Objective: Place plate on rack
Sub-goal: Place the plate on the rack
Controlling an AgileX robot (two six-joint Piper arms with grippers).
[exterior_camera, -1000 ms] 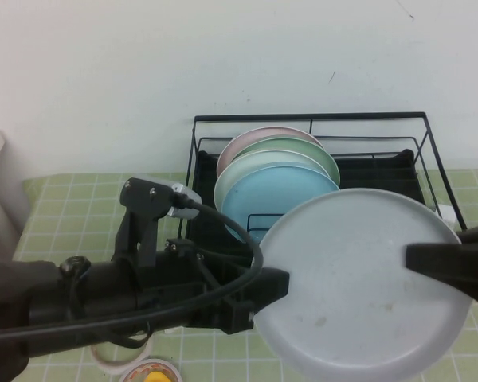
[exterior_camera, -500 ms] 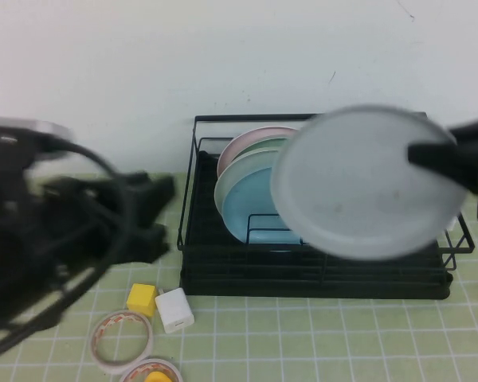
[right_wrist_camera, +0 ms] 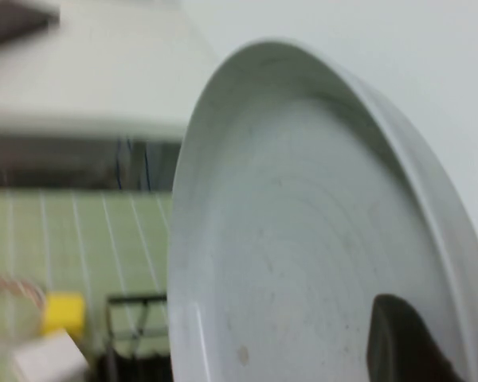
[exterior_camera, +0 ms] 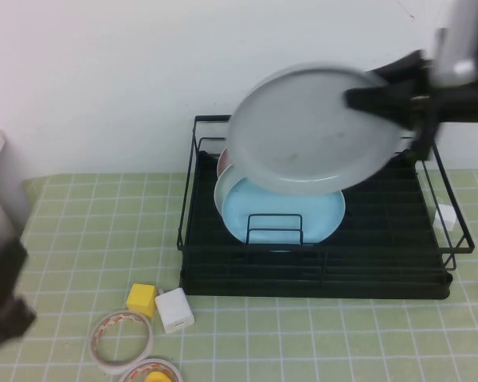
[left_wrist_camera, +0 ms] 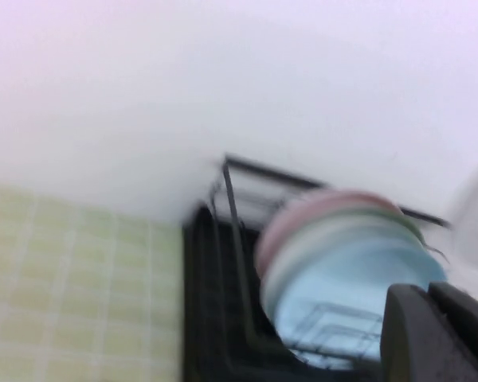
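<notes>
1. The right gripper (exterior_camera: 357,99) was clamped on the right edge of the grey plate (exterior_camera: 311,131), holding it in the air above the back half of the black wire dish rack (exterior_camera: 319,270).
2. The plate was tilted, its face turned toward the camera and slightly down; the right wrist view showed one dark finger (right_wrist_camera: 402,338) lying on its inner surface near the rim.
3. Below it, a light blue plate (exterior_camera: 283,215) stood on edge in the rack, with a mint-green plate (exterior_camera: 223,187) and a pink plate (exterior_camera: 221,161) just behind.
4. The relation that mattered, in my judgement: the grey plate hung over the standing stack, so it needed turning upright and lowering in front of the blue plate.
5. The left gripper (exterior_camera: 1,298) was held high at the table's left edge, well apart from the rack; it was shut and empty. The right arm was plainly the nearer.
</notes>
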